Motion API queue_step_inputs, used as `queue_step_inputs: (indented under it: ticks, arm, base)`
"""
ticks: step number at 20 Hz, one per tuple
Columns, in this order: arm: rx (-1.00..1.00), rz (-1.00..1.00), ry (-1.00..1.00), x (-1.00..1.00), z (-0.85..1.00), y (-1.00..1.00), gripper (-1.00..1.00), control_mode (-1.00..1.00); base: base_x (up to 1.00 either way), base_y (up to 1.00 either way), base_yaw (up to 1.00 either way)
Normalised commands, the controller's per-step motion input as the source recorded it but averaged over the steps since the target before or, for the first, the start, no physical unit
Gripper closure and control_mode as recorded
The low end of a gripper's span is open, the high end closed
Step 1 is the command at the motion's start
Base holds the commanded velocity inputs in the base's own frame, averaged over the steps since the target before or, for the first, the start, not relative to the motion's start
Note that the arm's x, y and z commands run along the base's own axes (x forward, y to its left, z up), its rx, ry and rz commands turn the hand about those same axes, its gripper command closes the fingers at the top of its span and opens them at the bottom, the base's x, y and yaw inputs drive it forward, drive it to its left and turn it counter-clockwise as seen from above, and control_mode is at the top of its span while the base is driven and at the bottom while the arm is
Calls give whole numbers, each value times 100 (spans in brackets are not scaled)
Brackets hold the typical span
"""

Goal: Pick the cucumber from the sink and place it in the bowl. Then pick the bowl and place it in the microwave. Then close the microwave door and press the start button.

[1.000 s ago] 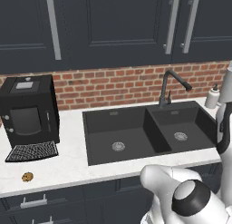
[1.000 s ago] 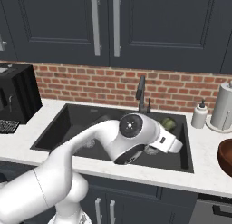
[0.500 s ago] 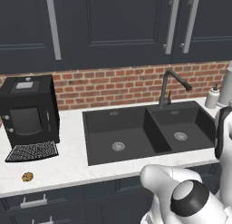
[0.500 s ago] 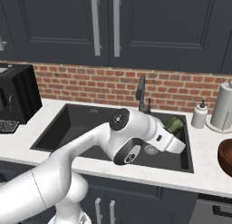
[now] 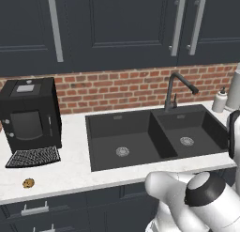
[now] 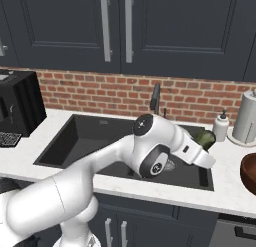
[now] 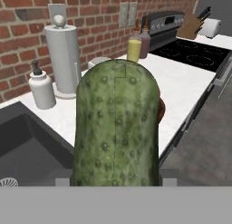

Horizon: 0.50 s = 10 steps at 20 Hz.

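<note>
Cucumber [image 7: 117, 128], small dark green bumpy vegetable, gripped in claw [image 6: 206, 150], jaws closed on it. Held above right edge of black matte double-basin sink [image 6: 80, 141], near reddish-brown wooden bowl [image 6: 248, 172] on white table [image 6: 227, 188].

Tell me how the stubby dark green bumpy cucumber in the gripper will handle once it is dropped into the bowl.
The stubby dark green bumpy cucumber looks firm, so it should probably stay stiff. Its rounded sides suggest it may roll when released into the reddish-brown wooden bowl. The warty skin likely gives some grip, so slipping from the gripper seems unlikely.
</note>
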Motion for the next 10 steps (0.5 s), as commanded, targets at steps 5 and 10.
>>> queue_step_inputs:
  ticks: [5,10]
  arm:
    - [8,0,5,0,13,-55,100,-100]
    - [9,0,7,0,2,-50,100,-100]
  base:
    - [0,0,0]
    - [0,0,0]
